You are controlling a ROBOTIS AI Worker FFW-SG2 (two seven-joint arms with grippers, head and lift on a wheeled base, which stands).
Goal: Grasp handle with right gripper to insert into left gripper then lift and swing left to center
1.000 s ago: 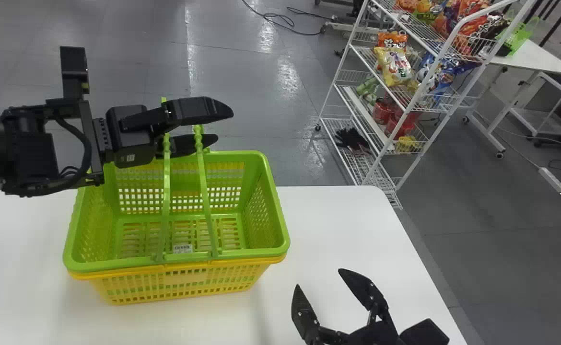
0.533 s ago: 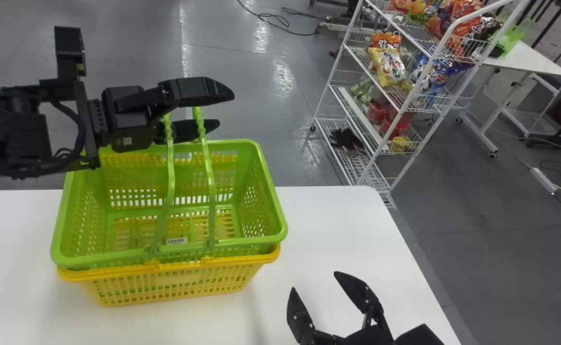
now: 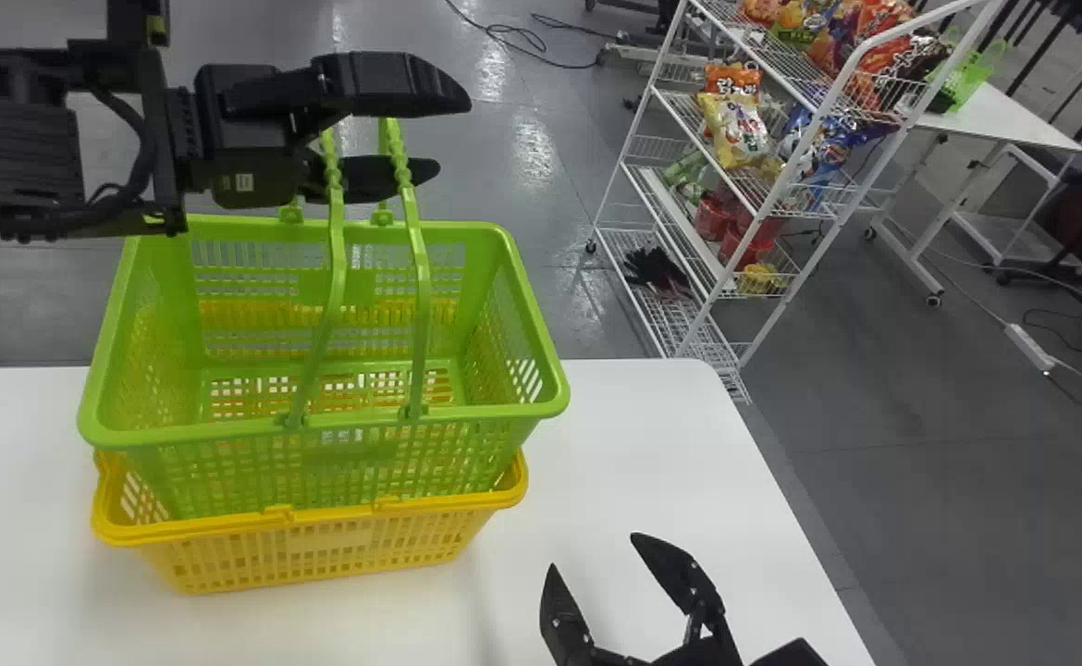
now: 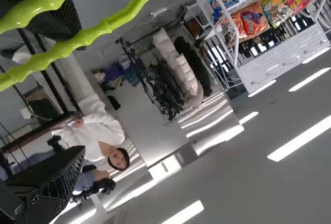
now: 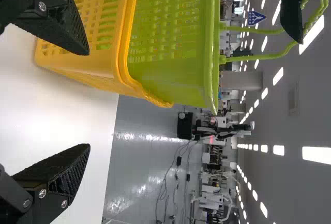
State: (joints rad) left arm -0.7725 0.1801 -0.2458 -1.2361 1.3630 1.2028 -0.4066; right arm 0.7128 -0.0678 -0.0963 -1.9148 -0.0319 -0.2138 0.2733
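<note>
At the upper left of the head view my left gripper point(image 3: 453, 135) stands open, the green basket's two handles point(image 3: 419, 277) running between its fingers and hanging over the lower one. The green basket point(image 3: 555, 393) is raised, its lower part inside the yellow basket point(image 3: 319, 552) on the table. In the left wrist view the handles point(image 4: 119, 21) pass by one finger of the left gripper point(image 4: 81, 87). My right gripper point(image 3: 594, 553) is parked open above the table at the bottom; in the right wrist view the right gripper point(image 5: 89, 99) has both baskets beyond it, the green basket point(image 5: 176, 43) higher.
The white table point(image 3: 652, 444) ends in a rounded far right corner. Beyond it on the floor stands a wire rack point(image 3: 670, 268) with snack bags, and to its right a small white side table point(image 3: 1003, 116). A cable point(image 3: 513, 37) lies on the far floor.
My left gripper has risen with the green basket hanging from it, which has come partly up out of the yellow one. The head view has shifted slightly, moving the rack and right gripper leftward in it.
</note>
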